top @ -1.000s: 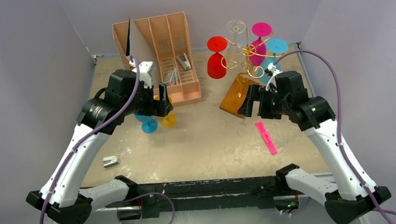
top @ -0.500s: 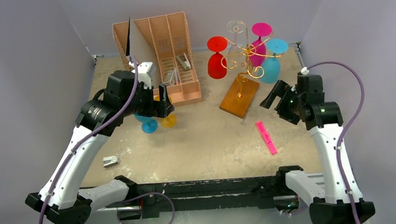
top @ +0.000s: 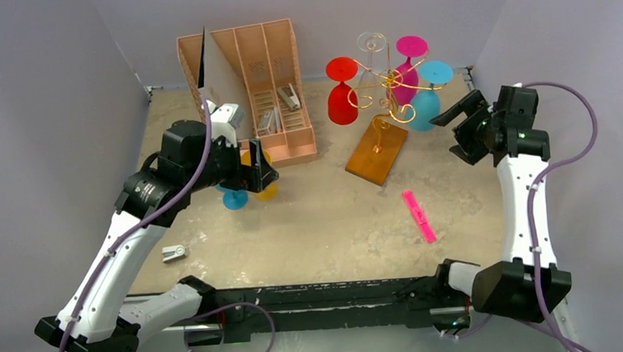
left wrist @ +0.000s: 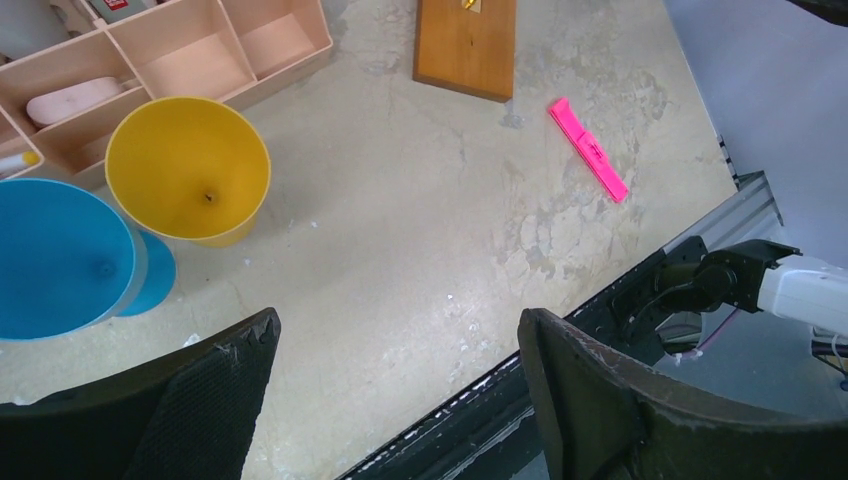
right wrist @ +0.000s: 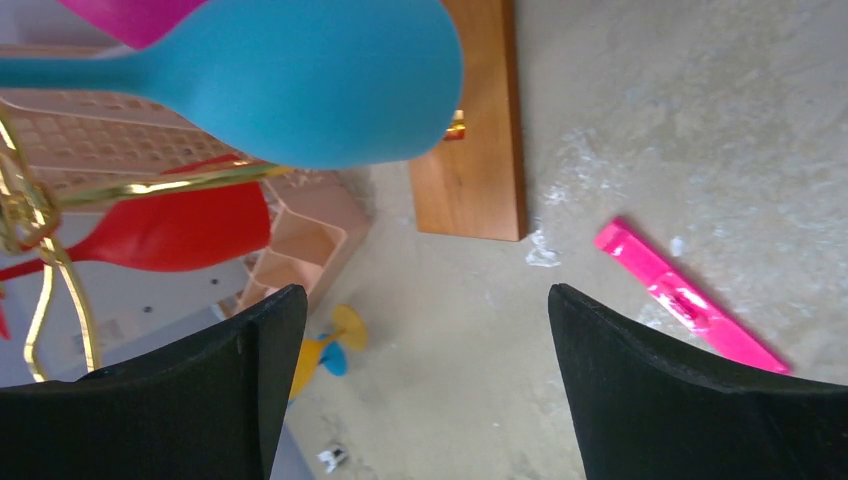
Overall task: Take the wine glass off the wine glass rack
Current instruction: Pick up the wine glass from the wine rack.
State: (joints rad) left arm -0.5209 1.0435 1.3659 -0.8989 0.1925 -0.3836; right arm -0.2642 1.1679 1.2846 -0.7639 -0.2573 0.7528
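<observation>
Pink strip [top: 419, 216] and a small grey clip [top: 174, 253] lie nearest the arms. Further in, the left gripper [left wrist: 397, 322] hovers spread and empty over a yellow glass [left wrist: 190, 170] and a loose blue glass [left wrist: 60, 260] standing on the table. The right gripper [right wrist: 425, 300], also spread and empty, hangs just beside the hanging blue wine glass [right wrist: 300, 80], bowl down on the wine glass rack [top: 380, 80] at the far right. The reach seems under way. Next it must pinch the glass and slide it off the wire. A magenta glass [top: 405, 78] crowds it. A red glass [top: 340, 101] and a file organiser [top: 273, 87] stand further left.
</observation>
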